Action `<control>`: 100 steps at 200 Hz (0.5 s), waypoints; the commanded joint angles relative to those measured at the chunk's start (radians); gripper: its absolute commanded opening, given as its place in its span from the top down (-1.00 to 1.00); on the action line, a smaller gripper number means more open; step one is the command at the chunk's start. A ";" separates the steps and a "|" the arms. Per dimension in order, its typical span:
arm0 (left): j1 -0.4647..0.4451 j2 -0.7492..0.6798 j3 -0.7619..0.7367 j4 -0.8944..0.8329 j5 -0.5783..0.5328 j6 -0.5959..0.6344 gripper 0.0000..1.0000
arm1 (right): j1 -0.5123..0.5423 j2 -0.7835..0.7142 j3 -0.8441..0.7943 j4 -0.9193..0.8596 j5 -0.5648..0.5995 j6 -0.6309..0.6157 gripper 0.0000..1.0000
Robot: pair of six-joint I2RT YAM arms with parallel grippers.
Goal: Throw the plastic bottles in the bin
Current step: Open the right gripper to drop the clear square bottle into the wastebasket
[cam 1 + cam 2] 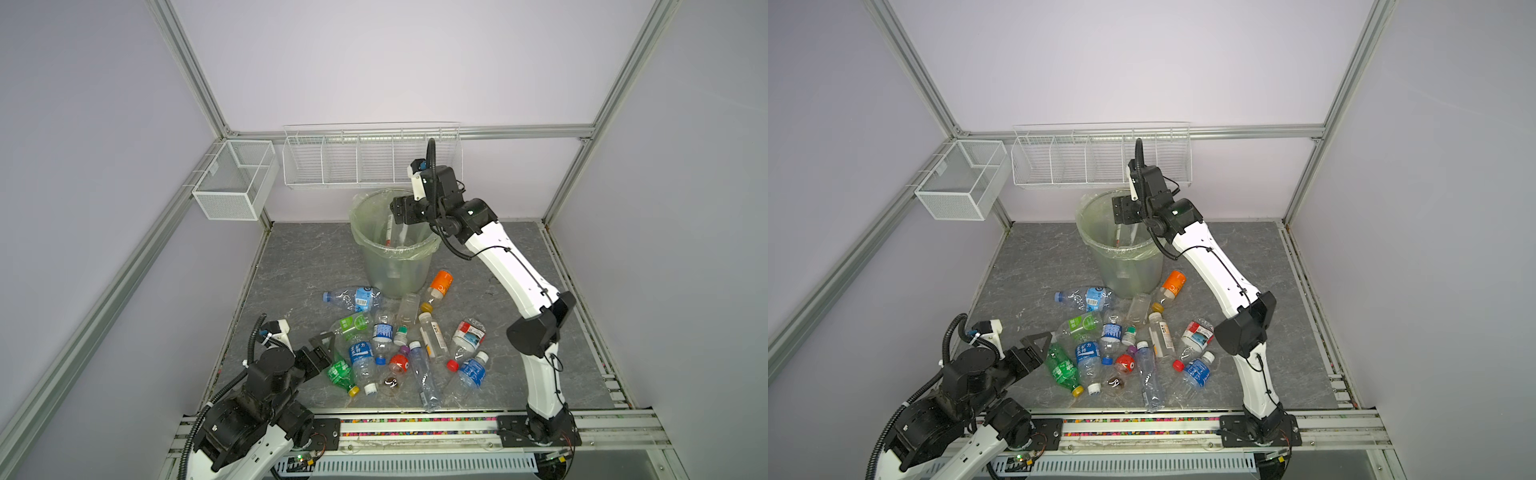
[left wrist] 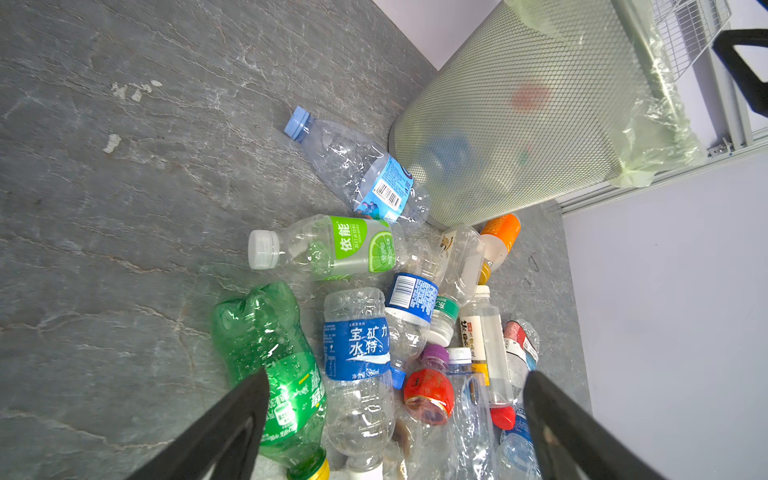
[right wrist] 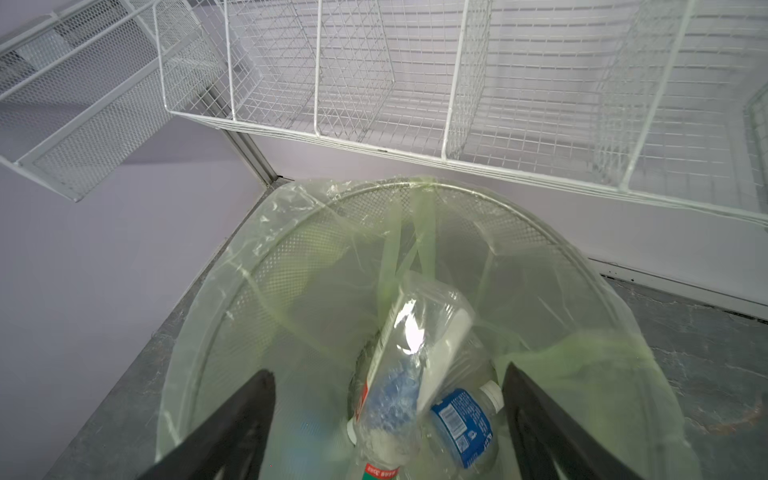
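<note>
Many bottles [image 1: 390, 345] lie heaped in front of the bin [image 1: 376, 266]; our left gripper [image 2: 399, 374] hovers open over them, and a crowded grab may scatter some. We see the right gripper [image 3: 388, 372] open above the bin, a clear bottle [image 3: 419, 332] loose inside; the liner [image 3: 291, 216] could snag it.

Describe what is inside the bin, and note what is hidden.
The bin, lined with a pale green bag, holds a crushed clear bottle partly covering a blue-labelled bottle. They hide the bottom, so anything beneath cannot be seen.
</note>
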 commanded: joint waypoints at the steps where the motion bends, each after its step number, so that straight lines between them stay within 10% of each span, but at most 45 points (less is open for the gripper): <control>1: -0.002 0.031 -0.013 0.014 0.004 -0.010 -0.89 | 0.003 -0.130 -0.026 0.078 0.007 -0.026 -0.76; 100: -0.001 0.044 -0.007 0.007 0.000 -0.011 -0.88 | 0.007 -0.483 -0.446 0.191 0.009 0.050 -0.76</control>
